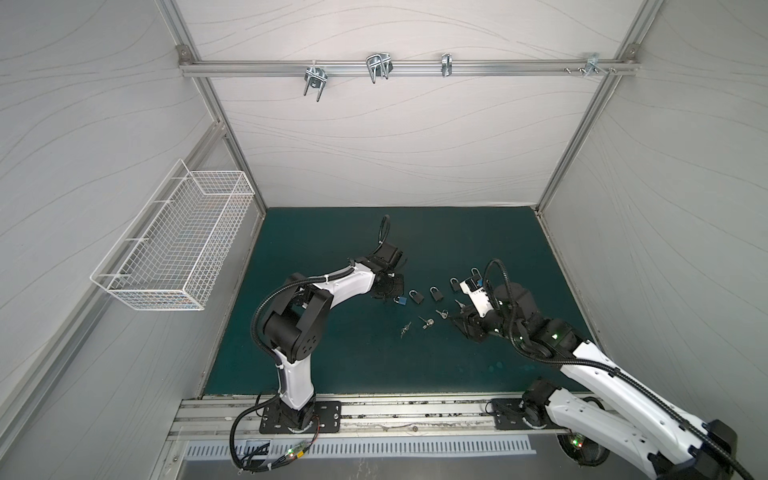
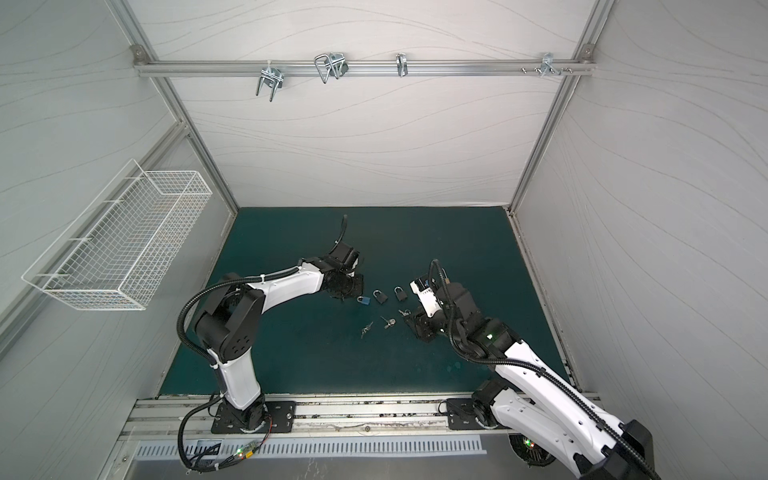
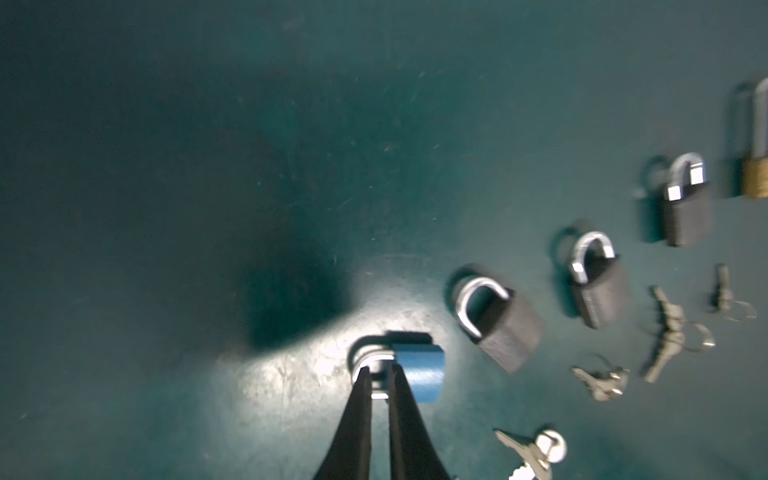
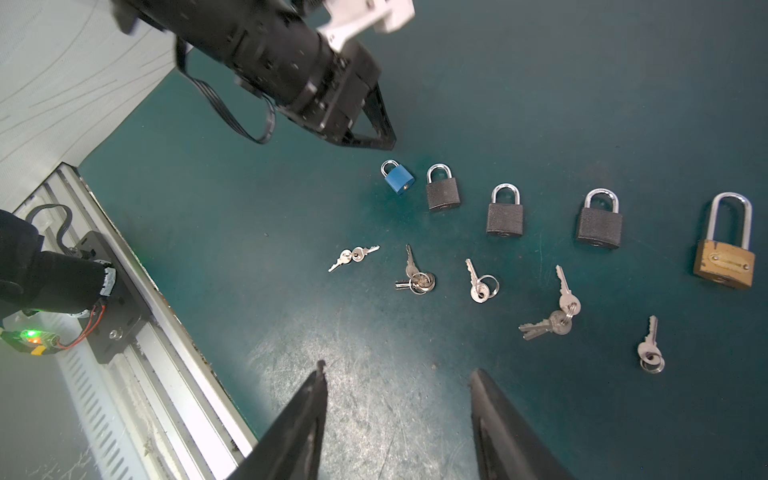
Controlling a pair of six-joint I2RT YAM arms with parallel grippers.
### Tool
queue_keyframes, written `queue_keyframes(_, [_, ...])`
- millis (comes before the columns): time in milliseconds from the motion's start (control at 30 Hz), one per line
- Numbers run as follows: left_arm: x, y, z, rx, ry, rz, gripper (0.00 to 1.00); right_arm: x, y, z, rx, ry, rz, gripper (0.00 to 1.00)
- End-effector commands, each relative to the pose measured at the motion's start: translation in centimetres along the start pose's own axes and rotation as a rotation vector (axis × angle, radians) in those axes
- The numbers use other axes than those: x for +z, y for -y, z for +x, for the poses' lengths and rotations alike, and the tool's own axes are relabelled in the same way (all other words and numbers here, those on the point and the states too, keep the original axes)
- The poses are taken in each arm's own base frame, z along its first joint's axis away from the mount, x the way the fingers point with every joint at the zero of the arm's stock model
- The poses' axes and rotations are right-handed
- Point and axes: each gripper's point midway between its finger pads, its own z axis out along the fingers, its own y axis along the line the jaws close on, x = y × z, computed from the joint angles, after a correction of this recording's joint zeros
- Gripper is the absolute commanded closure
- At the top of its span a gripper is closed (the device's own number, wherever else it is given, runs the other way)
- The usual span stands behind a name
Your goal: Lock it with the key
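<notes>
In both top views the blue padlock [image 1: 400, 301] lies flat on the green surface [image 1: 332, 353], at the left end of a row of padlocks. The left tool [image 1: 389, 296] is just over it, too small there to read how it stands. A small key pair [image 1: 405, 329] lies nearer the robot, apart from the lock.

From the left wrist, the fingers [image 3: 359, 399] stand almost together with a thin gap, right at the lock's shackle [image 3: 374, 358]. The picture is blurred, and I cannot tell whether they pinch the shackle or only sit above it.

From the right wrist, the right tool [image 4: 399, 386] is spread wide and empty, over bare surface short of the keys.

The lock looks small, light, rigid and smooth. Held by the round shackle it would likely swing. The flat sides of the body seem the steadier hold and would leave the keyhole [image 4: 402, 189] free. The thin keys lie flush and are probably best taken by the head.
</notes>
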Motion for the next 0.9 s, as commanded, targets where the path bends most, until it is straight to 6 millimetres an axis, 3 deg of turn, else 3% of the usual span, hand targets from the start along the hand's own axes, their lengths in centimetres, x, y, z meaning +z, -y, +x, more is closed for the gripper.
queue_keyframes(0, [0.0, 1.3, -1.4, 0.044, 0.007, 0.011, 0.89, -1.6, 0.4, -1.4, -0.012, 0.064, 0.041, 0.44])
queue_keyframes(300, [1.8, 2.9, -1.3, 0.085, -0.041, 0.040, 0.90, -2.1, 0.9, -0.9, 0.005, 0.082, 0.067, 0.44])
queue_keyframes(633, [3.2, 2.6, 0.3, 0.074, -0.085, 0.045, 0.93, -2.0, 0.9, -0.8, 0.007, 0.078, 0.066, 0.44])
queue_keyframes(867, [3.0, 2.6, 1.8, 0.087, -0.104, 0.048, 0.94, -2.0, 1.1, -0.6, 0.011, 0.076, 0.070, 0.44])
